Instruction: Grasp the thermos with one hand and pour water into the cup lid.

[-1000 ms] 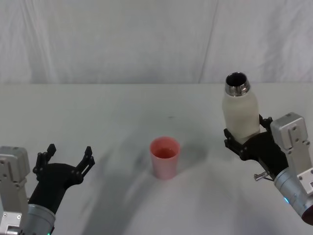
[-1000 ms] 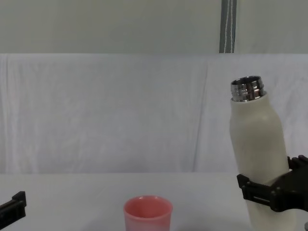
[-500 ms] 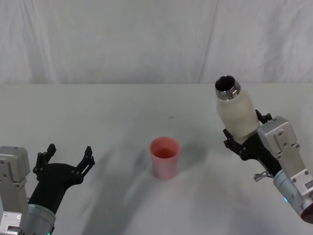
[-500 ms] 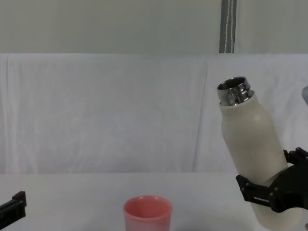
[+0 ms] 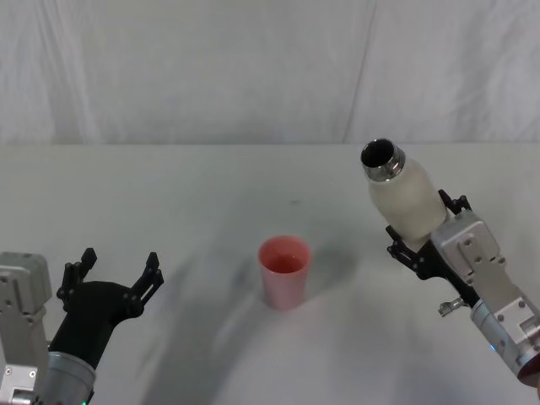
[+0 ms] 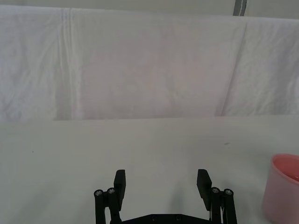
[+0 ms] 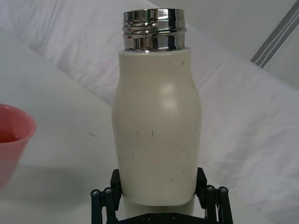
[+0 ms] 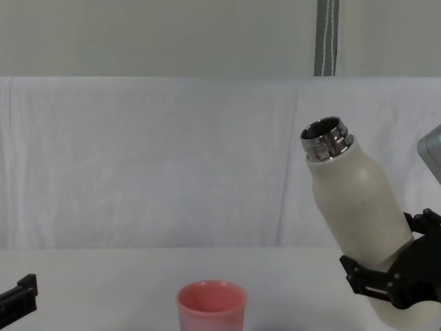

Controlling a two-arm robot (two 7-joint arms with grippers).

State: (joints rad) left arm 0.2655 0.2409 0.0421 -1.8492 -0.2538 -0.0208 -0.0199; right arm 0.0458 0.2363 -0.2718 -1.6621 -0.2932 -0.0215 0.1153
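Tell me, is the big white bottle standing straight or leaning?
Leaning. The right gripper holds the thermos with its steel neck tilted toward the cup lid.

I see the cup [image 5: 284, 272] lid mid-table [image 5: 211, 194], with the thermos [image 5: 403, 198] off to its right in my right gripper [image 5: 426, 245], neck leaning toward the cup lid (no contact). My left gripper [image 5: 114, 283] sits near-left, well apart.

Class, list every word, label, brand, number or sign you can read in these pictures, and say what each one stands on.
None can be read.
The thermos is plain cream-white with only small dark specks, no print.
The pink cup lid is unmarked.
The right end effector gripping the thermos and the open left end effector carry no legible marking.
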